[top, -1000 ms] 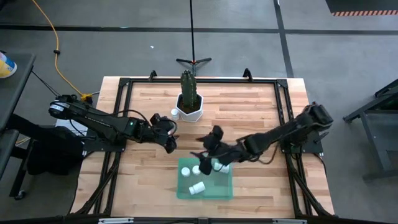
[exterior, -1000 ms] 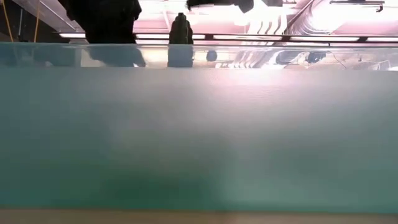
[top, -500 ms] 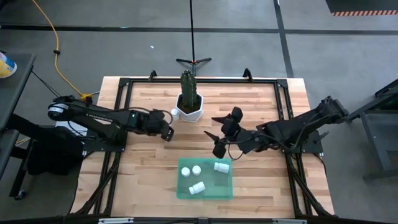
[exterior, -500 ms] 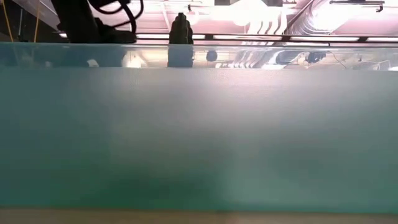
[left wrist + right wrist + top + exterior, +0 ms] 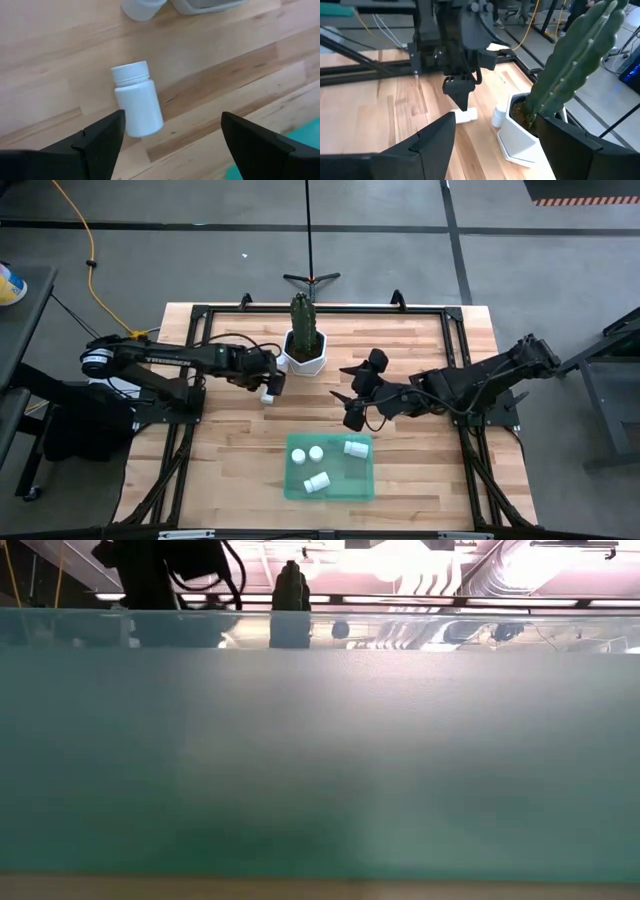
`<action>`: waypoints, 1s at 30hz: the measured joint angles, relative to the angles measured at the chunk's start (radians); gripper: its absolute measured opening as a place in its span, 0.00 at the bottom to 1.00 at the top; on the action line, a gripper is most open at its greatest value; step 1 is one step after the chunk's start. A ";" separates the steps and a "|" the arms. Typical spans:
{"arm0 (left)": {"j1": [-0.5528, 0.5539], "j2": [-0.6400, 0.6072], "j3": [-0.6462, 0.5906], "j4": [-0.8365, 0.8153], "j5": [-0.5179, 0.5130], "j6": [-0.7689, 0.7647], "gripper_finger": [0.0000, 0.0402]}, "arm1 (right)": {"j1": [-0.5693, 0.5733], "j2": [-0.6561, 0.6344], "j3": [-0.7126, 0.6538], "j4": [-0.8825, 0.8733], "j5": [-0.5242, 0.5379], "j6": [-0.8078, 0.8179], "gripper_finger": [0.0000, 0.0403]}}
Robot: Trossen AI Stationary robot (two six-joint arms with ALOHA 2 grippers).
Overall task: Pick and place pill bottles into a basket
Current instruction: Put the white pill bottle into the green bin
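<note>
Pill bottle (image 5: 136, 101) lying on table (image 5: 220, 450) near pot (image 5: 305, 352), between my left gripper (image 5: 167, 137) open jaws; next: descend, clamp. Right gripper (image 5: 356, 392) open, mid-table; 4 bottles in basket (image 5: 296, 480).

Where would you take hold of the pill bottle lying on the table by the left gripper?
Grip the pill bottle across its smooth round body, below the ribbed cap, coming straight down. It lies on its side on the wood, between the open fingers of the left gripper.
</note>
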State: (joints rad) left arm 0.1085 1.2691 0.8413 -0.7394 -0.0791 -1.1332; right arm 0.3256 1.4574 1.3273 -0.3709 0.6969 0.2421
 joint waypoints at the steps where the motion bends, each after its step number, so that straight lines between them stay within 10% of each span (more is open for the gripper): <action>1: 0.005 0.012 0.000 0.001 0.008 0.001 0.91 | -0.003 0.000 0.000 -0.008 -0.005 -0.002 0.66; 30: 0.003 0.308 -0.001 0.074 0.026 -0.016 0.87 | -0.005 0.000 0.000 -0.111 -0.061 -0.026 0.66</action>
State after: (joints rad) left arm 0.1112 1.5768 0.8406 -0.6658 -0.0528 -1.1496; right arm 0.3202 1.4574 1.3273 -0.4818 0.6361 0.2157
